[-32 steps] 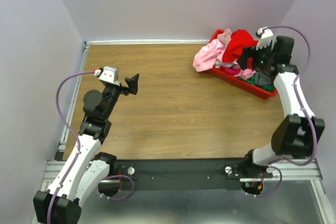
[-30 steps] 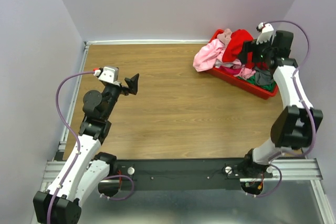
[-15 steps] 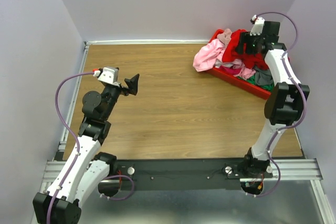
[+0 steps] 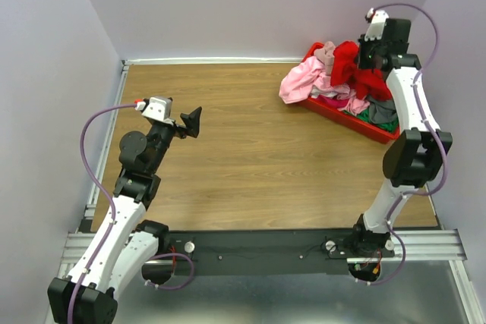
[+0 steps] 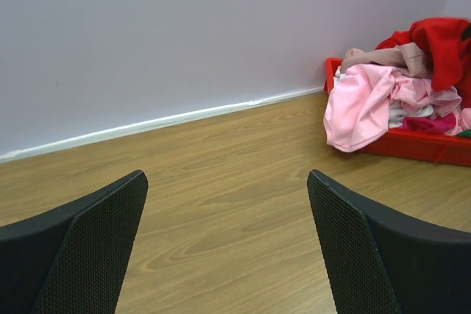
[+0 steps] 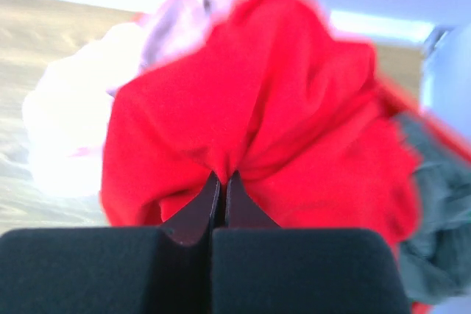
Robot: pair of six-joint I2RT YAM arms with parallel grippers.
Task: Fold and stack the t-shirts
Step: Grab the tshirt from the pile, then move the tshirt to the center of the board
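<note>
Picking the first shirt out of the heap; nothing folded yet.
Left gripper idle over the worktop, fingers apart. One red tray heaped with t-shirts: one pink t-shirt, one mauve-beige t-shirt, one red t-shirt, one grey t-shirt, perhaps more buried. Right gripper, fingers clamped on the red t-shirt above the tray. Next: carry to open worktop, spread flat.

a red tray sits at the wooden table's far right corner, seemingly against the wall.
</note>
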